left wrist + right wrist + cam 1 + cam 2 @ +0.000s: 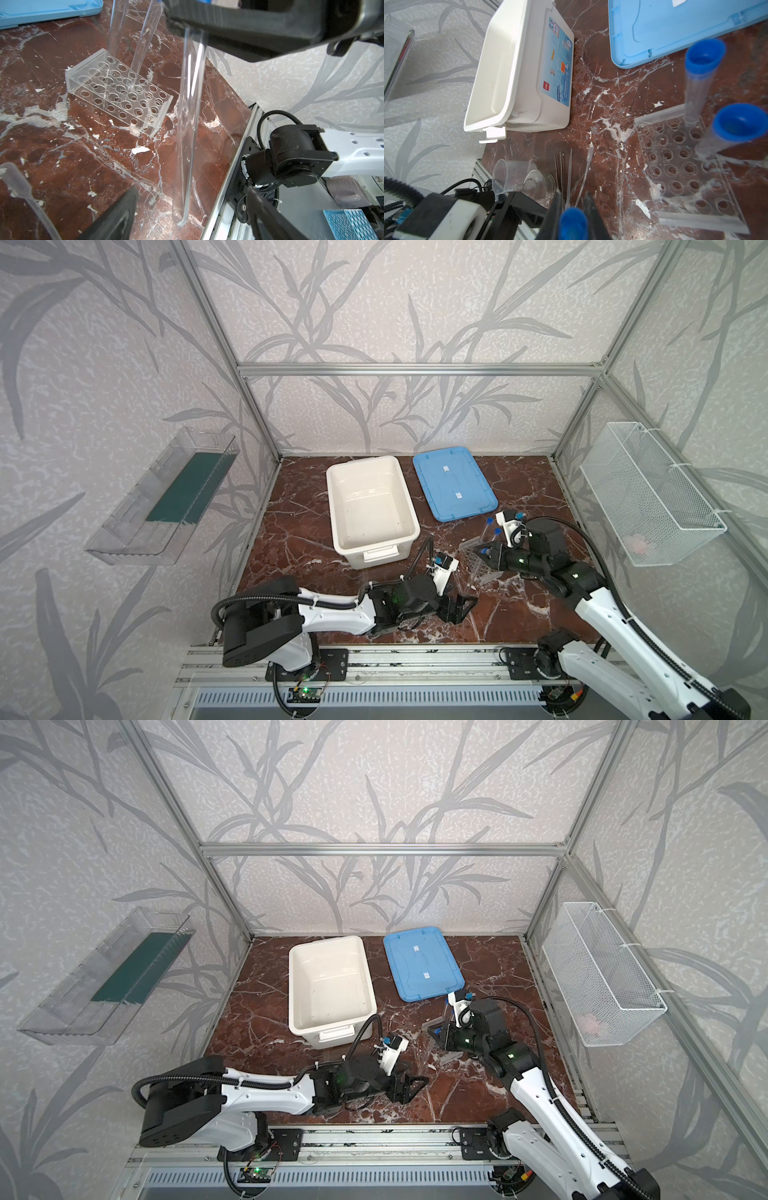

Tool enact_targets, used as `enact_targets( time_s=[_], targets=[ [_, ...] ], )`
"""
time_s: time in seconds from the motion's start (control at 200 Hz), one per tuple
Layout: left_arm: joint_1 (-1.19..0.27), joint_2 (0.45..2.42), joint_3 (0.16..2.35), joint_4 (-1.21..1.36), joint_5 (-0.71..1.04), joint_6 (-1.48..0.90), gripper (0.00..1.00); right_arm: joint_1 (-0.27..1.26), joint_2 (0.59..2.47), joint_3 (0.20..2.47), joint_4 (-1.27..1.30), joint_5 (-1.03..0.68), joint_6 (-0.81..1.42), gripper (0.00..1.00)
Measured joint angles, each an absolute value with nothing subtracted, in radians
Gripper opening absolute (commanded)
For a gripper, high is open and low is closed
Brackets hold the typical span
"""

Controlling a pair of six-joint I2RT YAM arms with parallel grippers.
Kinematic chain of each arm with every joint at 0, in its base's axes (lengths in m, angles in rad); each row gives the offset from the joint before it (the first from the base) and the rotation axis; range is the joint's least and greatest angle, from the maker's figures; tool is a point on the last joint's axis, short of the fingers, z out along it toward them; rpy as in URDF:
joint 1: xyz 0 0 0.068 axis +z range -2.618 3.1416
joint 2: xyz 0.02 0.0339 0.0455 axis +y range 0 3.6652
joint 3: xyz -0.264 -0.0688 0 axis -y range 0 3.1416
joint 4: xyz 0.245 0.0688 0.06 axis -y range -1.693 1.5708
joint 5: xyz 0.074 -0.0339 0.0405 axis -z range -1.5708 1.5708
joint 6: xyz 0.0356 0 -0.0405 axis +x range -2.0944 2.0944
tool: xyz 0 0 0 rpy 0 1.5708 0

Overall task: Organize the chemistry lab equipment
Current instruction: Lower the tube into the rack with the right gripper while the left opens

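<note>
Right wrist view: the right end effector [573, 196] is clamped on the blue cap of the held tube [573, 223].
Bench [299, 539]: it looks like a hard marbled top. A tube that slips would likely hit it and could crack or roll to the front rail.
White tub [331, 497]: it sits open at the back beside the blue lid [453, 489]. Both are well apart from the work, so there is little risk there.
Tube rack [116, 89]: clear and many-holed, it stands on the bench under the right arm. It looks light, so a tube tip catching a hole's edge could shove or tip it.
Racked tubes [697, 87]: two blue-capped tubes lean in the rack's holes. An incoming tube or finger could knock them and lever the rack over.
Held tube [191, 104]: in the left wrist view it hangs slanted from the right end effector, beside the rack and not over it. It is gripped only near the cap, so it may swing or the cap may pull off.
Left end effector [191, 191]: the jaws stand wide on either side of the tube's lower end and grip nothing. A sideways move could strike the tube.
Beaker [508, 176]: it stands upright by the flask [537, 182], near the left arm. A sweep of that arm could knock both over.
Glass rods [559, 170]: they lie flat beside a dropper [586, 166], thin and easy to crush or scatter.
</note>
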State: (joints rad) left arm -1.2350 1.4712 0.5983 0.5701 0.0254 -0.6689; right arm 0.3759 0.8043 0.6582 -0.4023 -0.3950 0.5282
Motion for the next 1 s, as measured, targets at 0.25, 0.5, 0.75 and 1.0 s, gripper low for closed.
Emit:
enact_targets(
  time_s=[0.25,0.5,0.75,1.0],
  targets=[
    [-1.235,1.499,0.816,0.321,-0.066,-0.759,0.92,0.376,0.62,0.647,-0.442,-0.133,0.359,0.17],
    [-1.235,1.603,0.949,0.135,-0.11,-0.847,0.95,0.376,0.585,0.517,-0.287,0.052,0.246,0.17],
    [-1.235,1.686,0.989,0.055,-0.106,-0.872,0.95,0.376,0.64,0.454,-0.138,0.132,0.172,0.17],
    [-1.235,1.723,1.036,0.024,-0.102,-0.876,0.95,0.376,0.666,0.414,-0.003,0.175,0.136,0.18]
  ],
)
